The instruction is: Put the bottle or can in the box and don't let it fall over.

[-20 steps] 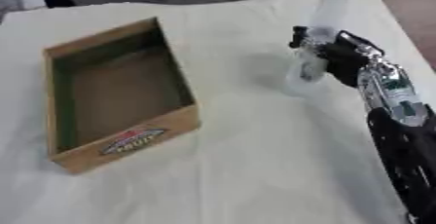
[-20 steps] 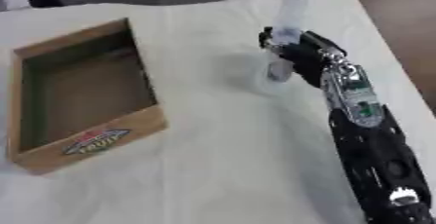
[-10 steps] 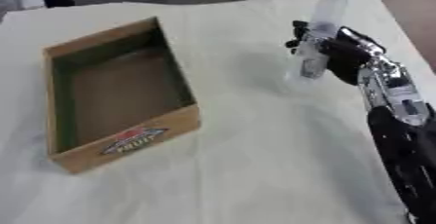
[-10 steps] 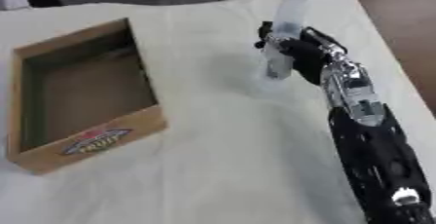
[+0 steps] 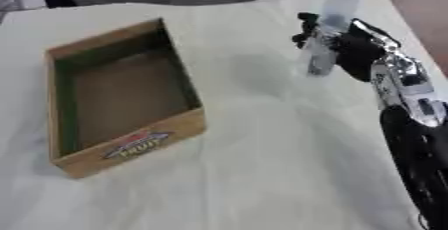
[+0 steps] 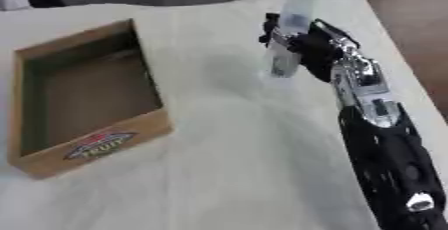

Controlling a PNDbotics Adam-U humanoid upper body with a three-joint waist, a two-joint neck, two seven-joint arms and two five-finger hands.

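A tall clear plastic bottle (image 5: 334, 19) stands nearly upright in the air at the right, its base lifted just above the white cloth. My right hand (image 5: 352, 49) is shut on the bottle's lower half, fingers curled round it; the arm comes in from the lower right. An open cardboard box (image 5: 114, 94) with a green inner lining and a fruit label on its near end lies to the left, apart from the bottle. Nothing shows inside the box. The left hand appears in neither view.
A white cloth (image 5: 262, 164) covers the table. A brown bare strip of table (image 6: 411, 29) runs along the far right edge. Dark shapes line the far edge behind the table.
My right hand has lifted the bottle off the cloth and raised it nearly straight up. The box has stayed where it was.
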